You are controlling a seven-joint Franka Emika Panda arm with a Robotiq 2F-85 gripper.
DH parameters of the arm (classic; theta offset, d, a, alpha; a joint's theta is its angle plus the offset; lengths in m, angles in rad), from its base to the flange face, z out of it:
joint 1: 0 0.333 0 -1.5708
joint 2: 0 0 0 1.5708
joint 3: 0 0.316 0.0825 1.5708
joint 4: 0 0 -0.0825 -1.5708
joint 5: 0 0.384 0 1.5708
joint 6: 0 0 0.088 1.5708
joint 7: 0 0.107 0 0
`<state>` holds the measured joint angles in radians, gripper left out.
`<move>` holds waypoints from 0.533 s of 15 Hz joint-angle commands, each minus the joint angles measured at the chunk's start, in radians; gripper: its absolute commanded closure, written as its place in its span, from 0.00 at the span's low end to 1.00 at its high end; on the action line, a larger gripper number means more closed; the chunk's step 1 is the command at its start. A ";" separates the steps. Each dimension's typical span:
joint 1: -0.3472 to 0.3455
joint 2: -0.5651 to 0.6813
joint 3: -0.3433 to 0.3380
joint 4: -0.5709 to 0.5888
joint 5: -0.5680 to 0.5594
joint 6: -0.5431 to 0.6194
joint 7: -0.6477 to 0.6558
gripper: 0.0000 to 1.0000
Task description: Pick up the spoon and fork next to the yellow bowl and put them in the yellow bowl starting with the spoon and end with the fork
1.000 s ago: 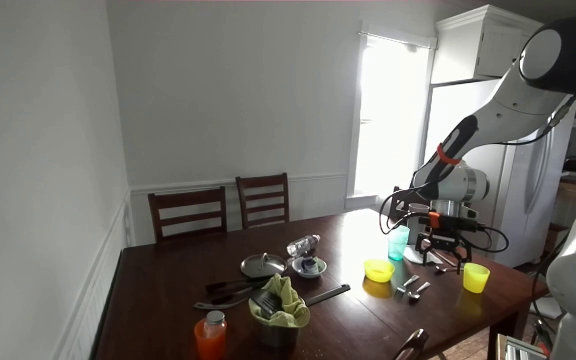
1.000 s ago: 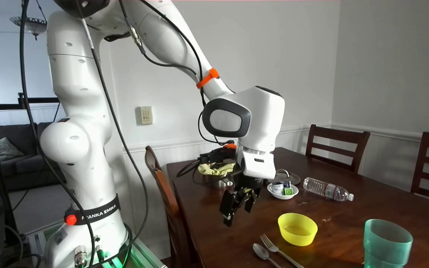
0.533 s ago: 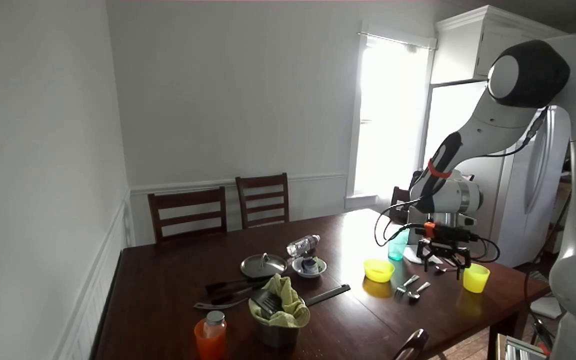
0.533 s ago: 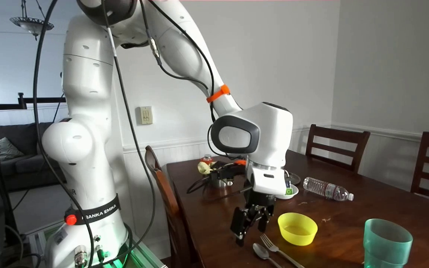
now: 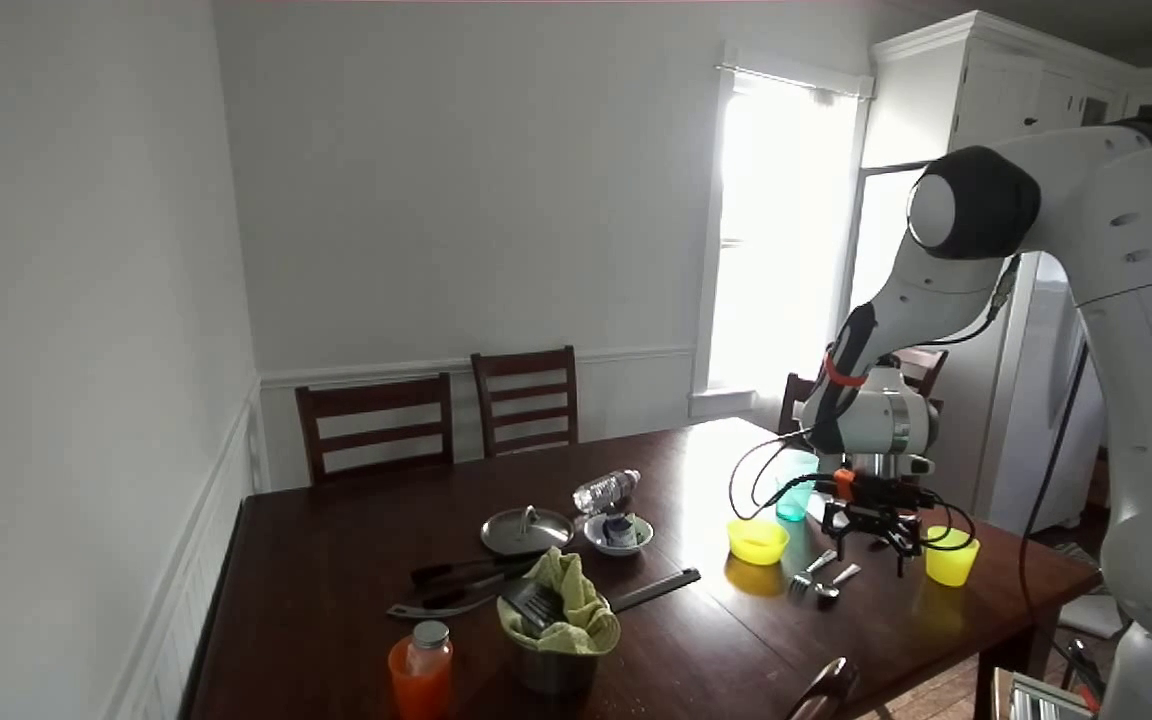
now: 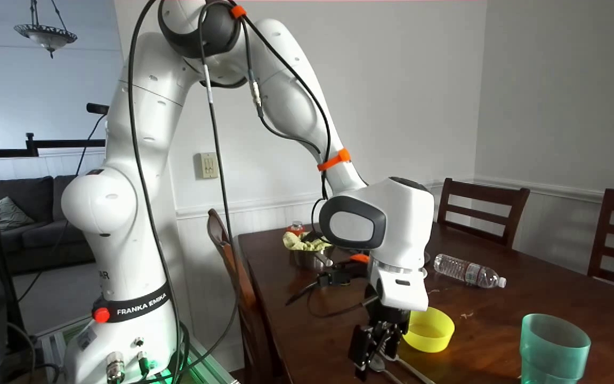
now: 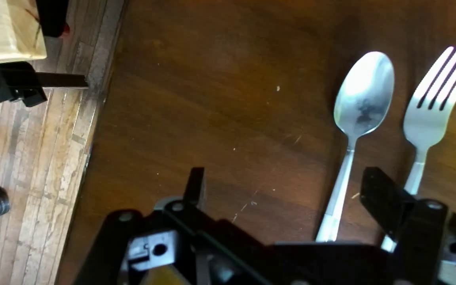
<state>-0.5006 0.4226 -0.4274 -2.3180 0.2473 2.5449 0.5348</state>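
Observation:
The small yellow bowl (image 5: 758, 545) sits upright on the table; in an exterior view, it (image 6: 430, 333) is partly behind the arm. The spoon (image 7: 364, 93) and the fork (image 7: 430, 122) lie side by side; both also show beside the bowl in an exterior view, the spoon (image 5: 828, 591) and the fork (image 5: 806, 576). My gripper (image 7: 285, 172) is open and empty above the table. In the wrist view the spoon's handle lies between the fingers, nearer the right finger (image 7: 384, 198), which covers part of the fork's handle. The spoon's handle end is hidden by the gripper.
A taller yellow cup (image 5: 952, 560) stands near the gripper. A teal cup (image 6: 555, 346) stands beyond the bowl. A bottle (image 6: 467, 271), a white bowl (image 5: 636, 545), a lid (image 5: 511, 532) and a pot (image 5: 556, 670) are farther off. The table edge (image 7: 89, 146) shows in the wrist view.
My gripper has come down toward the table and moved closer to the spoon and fork, staying open. The bowl, spoon and fork have not moved.

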 commanded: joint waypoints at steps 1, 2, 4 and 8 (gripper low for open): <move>-0.027 0.072 0.030 0.058 0.112 0.008 -0.079 0.00; -0.036 0.081 0.043 0.065 0.140 0.008 -0.104 0.00; -0.047 0.099 0.059 0.081 0.184 0.006 -0.137 0.00; -0.054 0.133 0.067 0.113 0.221 -0.003 -0.162 0.00</move>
<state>-0.5270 0.5215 -0.3778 -2.2454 0.4232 2.5450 0.4151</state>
